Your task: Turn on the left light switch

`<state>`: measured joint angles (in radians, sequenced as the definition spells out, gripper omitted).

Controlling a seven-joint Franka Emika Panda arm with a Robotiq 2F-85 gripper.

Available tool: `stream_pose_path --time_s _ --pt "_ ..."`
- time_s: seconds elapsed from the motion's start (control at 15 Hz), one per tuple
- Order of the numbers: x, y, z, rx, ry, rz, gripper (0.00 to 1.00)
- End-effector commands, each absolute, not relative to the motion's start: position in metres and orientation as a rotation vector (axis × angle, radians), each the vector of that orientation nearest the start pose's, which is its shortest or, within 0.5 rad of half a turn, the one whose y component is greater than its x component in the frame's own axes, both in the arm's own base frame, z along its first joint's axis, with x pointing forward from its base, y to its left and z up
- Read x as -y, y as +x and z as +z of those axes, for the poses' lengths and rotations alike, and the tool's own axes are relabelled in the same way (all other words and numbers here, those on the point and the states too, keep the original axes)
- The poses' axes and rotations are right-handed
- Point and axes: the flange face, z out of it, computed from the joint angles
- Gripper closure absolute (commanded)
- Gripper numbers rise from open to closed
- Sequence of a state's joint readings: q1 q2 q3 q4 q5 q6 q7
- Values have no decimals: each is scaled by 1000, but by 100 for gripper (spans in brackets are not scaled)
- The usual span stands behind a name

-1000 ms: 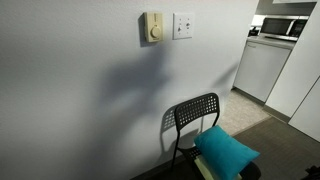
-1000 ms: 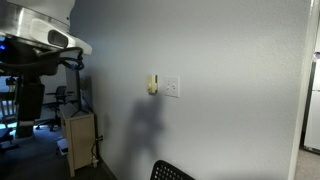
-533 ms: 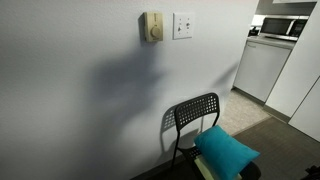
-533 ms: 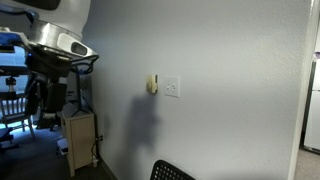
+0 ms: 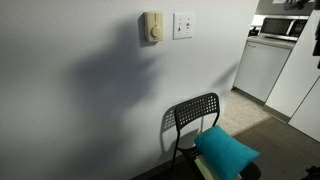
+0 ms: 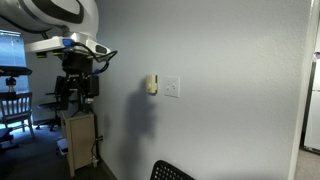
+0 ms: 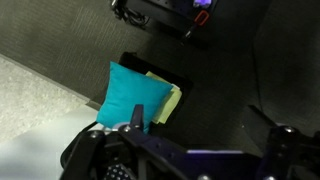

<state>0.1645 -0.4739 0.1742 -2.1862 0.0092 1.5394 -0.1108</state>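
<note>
Fingers (image 7: 137,116) of the gripper (image 6: 78,90) peek in at the bottom of the wrist view. They are dark and blurry, but they are wide open and hold nothing. Past them in that view lies a blue-green cushion (image 7: 135,92) on top of something yellow (image 7: 172,102), on the seat of a black chair (image 7: 140,62) with dark floor around it. In an exterior view the gripper hangs from the big white arm (image 6: 60,12), up in the air and out from the wall. It is well apart from the wall plate (image 6: 172,88). A small cabinet (image 6: 80,140) stands on the floor by the wall, lower down in that view. The left light switch (image 5: 179,25) is the left one of two little white rockers on the square white wall plate, high up on the wall. The right rocker (image 5: 187,25) sits just beside it. A beige box with a round dial (image 5: 152,27) is on the wall just left of the plate. The chair stands by the wall, lower down and a bit to the right of the plate, with the cushion on its seat. A big grey shadow (image 5: 110,85) falls on the wall. At the far right a microwave (image 5: 285,27) sits above a white cupboard (image 5: 262,68).
</note>
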Motion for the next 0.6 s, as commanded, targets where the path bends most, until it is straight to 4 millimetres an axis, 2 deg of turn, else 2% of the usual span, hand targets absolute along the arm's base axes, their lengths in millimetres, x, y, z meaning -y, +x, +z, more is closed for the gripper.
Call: stream_pose_path --time_s 0.0,0.07,0.27,0.53 --pt "-153 406 561 692 -3105 238 0" --pt "-149 384 558 691 -3137 230 0" --pt "-151 390 556 690 -3134 240 0" --pt "-149 378 559 697 -3155 254 0"
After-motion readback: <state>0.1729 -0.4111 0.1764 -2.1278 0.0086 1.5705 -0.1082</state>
